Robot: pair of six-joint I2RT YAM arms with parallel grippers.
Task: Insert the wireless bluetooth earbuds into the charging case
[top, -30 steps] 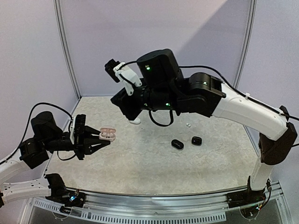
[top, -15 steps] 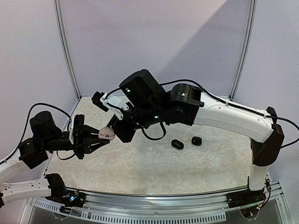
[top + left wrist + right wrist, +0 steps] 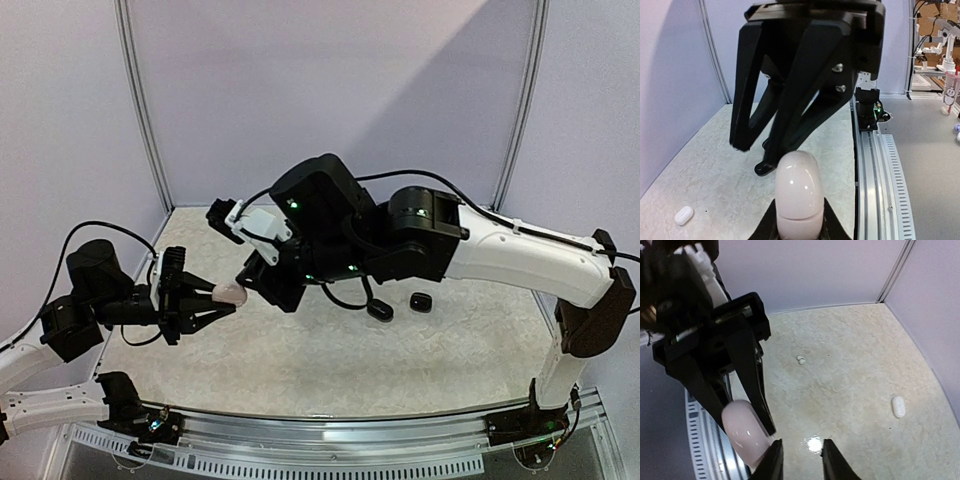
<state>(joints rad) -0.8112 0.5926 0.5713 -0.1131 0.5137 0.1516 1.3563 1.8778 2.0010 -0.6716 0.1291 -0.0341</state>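
Pink case [image 3: 232, 294] — in left tool [image 3: 224, 298]

A pale, mottled table top [image 3: 330, 370] with a stone-like pattern forms the floor of the cell. Behind it rises a plain lilac back wall [image 3: 330, 90], bounded by a slim metal post on the left [image 3: 140, 110] and another on the right [image 3: 522, 110]. Matching side panels [image 3: 60, 120] angle outward from the posts. A diagonal edge splits the wall into a dimmer and a brighter part. A slotted metal rail [image 3: 350, 445] runs along the near edge. Overhead light leaves a small glare spot [image 3: 813, 444] on the table. Beyond the rail lies a grey surface [image 3: 935, 150], possibly a neighbouring bench.
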